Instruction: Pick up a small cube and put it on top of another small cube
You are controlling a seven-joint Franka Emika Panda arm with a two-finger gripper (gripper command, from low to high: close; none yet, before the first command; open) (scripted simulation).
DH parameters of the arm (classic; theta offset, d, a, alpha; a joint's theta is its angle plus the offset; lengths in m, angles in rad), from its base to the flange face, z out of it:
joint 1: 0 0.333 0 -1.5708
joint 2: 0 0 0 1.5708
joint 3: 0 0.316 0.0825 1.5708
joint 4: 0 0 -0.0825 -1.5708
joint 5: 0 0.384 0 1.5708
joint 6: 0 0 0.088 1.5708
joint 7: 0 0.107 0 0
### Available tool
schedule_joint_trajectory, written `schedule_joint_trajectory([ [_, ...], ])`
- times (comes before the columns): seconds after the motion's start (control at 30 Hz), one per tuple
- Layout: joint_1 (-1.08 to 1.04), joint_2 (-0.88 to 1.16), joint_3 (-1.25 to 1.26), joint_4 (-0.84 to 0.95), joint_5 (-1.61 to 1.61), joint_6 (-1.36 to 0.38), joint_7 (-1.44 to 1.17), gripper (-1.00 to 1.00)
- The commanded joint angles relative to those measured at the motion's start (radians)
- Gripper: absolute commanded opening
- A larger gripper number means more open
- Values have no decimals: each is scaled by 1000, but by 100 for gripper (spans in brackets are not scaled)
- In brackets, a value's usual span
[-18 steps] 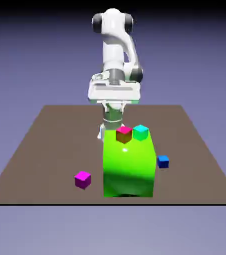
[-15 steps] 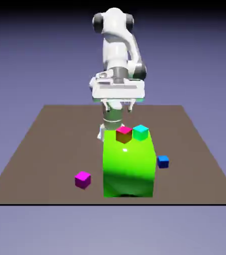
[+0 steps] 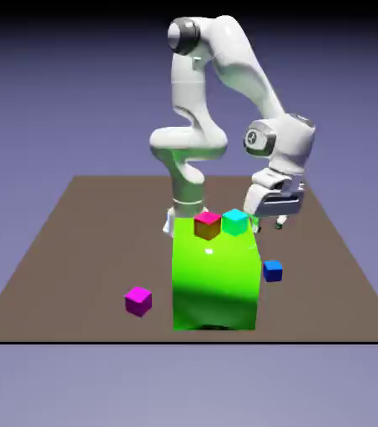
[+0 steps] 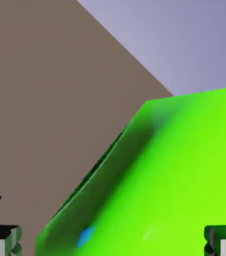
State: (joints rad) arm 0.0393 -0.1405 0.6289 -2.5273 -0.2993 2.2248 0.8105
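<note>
Your white two-finger end effector [image 3: 268,225] stands open, holding nothing, above the small dark-blue cube [image 3: 273,271] on the brown desk [image 3: 83,250] at the exterior view's lower right; the cube looks light and rigid, so grip opposite side faces squarely.

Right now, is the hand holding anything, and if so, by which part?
Nothing is held; the hand is open above the table.
</note>
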Motion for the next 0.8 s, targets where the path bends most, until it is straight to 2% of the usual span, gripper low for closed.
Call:
schedule_joint_trajectory([
  [0.0,2,30,25,3,-42,-44,-2,0],
  [0.33,14,330,269,36,-465,-478,-25,0],
  [0.77,26,668,463,3,-1030,-911,-80,0],
])
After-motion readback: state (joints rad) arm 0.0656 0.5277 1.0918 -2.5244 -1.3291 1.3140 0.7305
